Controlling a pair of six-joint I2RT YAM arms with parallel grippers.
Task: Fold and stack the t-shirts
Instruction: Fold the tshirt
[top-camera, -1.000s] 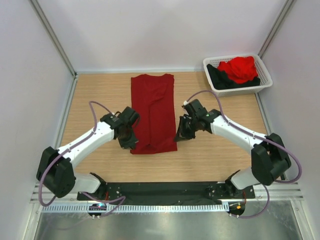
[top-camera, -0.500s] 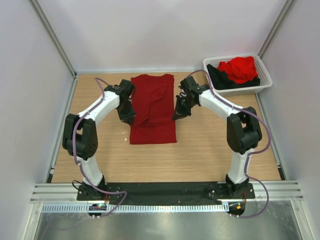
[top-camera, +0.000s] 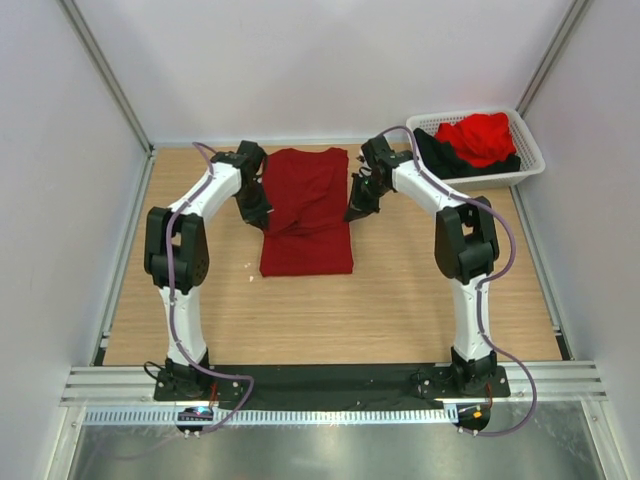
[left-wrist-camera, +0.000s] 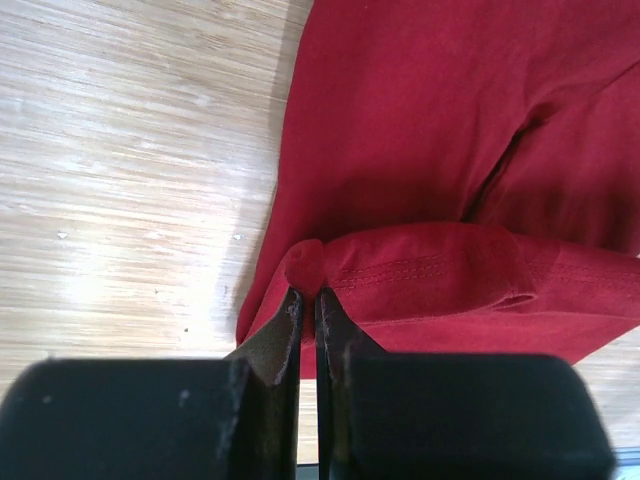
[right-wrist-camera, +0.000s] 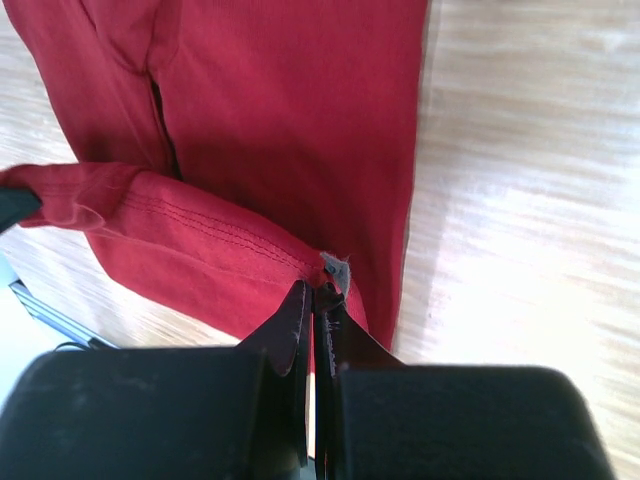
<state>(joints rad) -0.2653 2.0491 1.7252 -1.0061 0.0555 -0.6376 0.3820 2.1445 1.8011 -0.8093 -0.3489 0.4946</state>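
The left gripper (left-wrist-camera: 307, 296) has its thin black jaws pressed together on a small pucker of soft crimson cloth, the left corner of a hem. The right gripper (right-wrist-camera: 313, 291) is clamped the same way on the right corner, where a small grey tag shows beside a double row of stitching. Between the two, the hem edge is raised and doubled back over the body of the dark crimson t-shirt (top-camera: 308, 215). The shirt lies as a long narrow rectangle in the far middle of the pale wood-grain table (top-camera: 400, 300), its near end flat and its surface faintly creased. At the far right corner stands a white latticed plastic basket (top-camera: 478, 183), holding a crumpled brighter red t-shirt (top-camera: 480, 135) on top of a black t-shirt (top-camera: 440, 158).
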